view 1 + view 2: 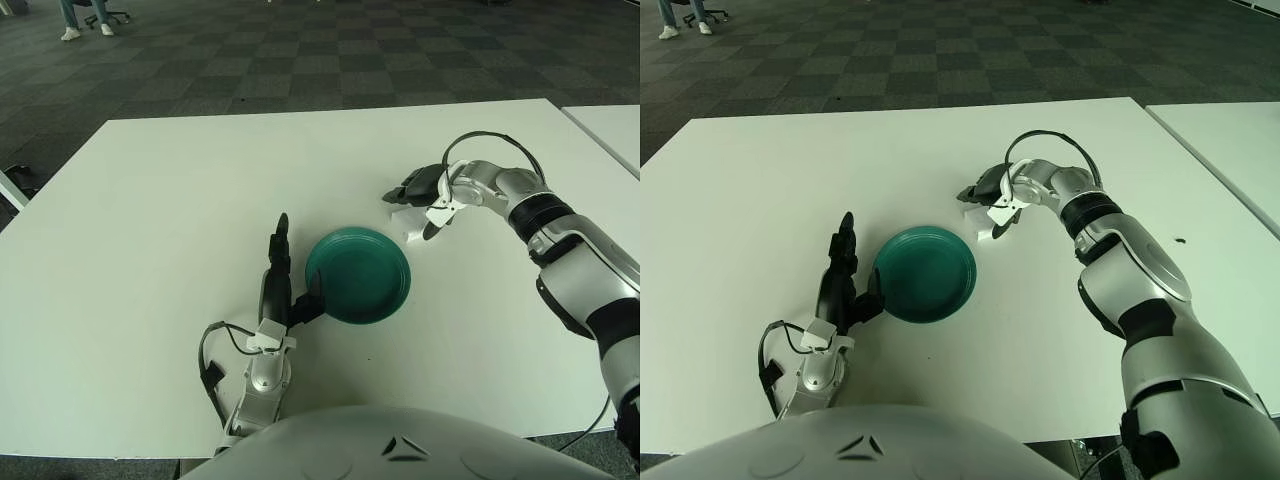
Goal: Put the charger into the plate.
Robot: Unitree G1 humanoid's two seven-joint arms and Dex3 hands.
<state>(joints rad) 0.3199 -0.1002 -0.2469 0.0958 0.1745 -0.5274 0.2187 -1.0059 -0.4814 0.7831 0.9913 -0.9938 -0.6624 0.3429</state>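
Right hand (425, 200) curls over the white charger (411, 224), just beyond the green plate's (357, 274) far right rim; a firm grasp isn't clear. Left hand (283, 285) hovers open beside the plate's left edge. Secure the grip fully before lifting toward the plate's middle.
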